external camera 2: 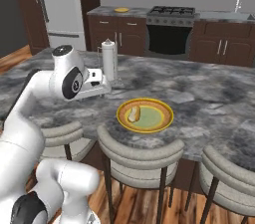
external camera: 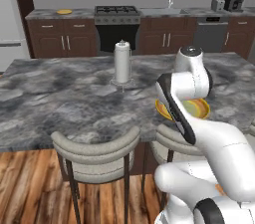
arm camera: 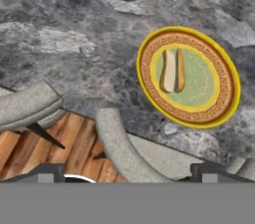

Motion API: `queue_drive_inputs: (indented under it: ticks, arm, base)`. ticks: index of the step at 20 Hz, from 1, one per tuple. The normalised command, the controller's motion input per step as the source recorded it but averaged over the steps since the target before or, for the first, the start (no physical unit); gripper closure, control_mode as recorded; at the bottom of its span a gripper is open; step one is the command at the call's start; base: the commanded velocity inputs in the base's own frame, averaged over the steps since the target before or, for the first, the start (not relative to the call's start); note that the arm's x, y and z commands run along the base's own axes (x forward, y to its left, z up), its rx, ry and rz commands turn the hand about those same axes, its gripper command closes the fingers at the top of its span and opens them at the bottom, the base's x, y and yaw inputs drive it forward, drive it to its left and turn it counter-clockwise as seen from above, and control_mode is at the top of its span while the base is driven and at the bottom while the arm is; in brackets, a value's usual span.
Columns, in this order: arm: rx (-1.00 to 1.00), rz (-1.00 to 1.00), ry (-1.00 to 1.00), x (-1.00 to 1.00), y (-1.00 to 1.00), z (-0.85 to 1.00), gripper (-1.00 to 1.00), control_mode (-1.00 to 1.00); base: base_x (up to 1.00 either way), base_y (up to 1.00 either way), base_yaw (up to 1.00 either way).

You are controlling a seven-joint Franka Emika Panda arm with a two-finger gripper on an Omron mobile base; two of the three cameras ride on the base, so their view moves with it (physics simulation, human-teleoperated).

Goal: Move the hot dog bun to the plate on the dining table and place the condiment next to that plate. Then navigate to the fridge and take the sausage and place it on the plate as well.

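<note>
Grey marbled stone dining table (external camera 2: 209, 98), mid-frame: yellow-rimmed round green plate (external camera 2: 162, 121) near front edge; white cylindrical paper towel roll (external camera 2: 108, 59) upright, upper left of plate.

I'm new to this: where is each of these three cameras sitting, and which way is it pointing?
Left base view: behind the arm's left, facing the marble dining table and paper towel roll; the white arm rises lower right.
Right base view: behind its right, facing the same table; arm lower left.
Hand view: on the hand, looking down; the open gripper shows at the bottom.
All share the yellow plate; right base and hand views show the bun on it.
</note>
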Motion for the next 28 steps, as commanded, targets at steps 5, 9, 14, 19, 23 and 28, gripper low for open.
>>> queue_drive_inputs:
  ticks: [5, 9, 14, 19, 23, 28]
  arm:
    - [-0.07, 0.06, 0.0, -0.4, 0.57, 0.0, -1.0, 1.0]
    - [0.0, 0.0, 0.0, 0.0, 0.0, 0.0, -1.0, 1.0]
    - [0.0, 0.0, 0.0, 0.0, 0.0, 0.0, -1.0, 1.0]
    - [0.0, 0.0, 0.0, 0.0, 0.0, 0.0, -1.0, 1.0]
    - [0.0, 0.0, 0.0, 0.0, 0.0, 0.0, -1.0, 1.0]
    - [0.0, 0.0, 0.0, 0.0, 0.0, 0.0, -1.0, 1.0]
  base:
    - [-0.12, 0.16, 0.02]
    - [-0.81, 0.96, 0.1]
    - [-0.82, 1.0, 0.07]
    - [-0.46, 1.0, 0.01]
    - [-0.04, 1.0, -0.04]
    - [0.11, 1.0, -0.22]
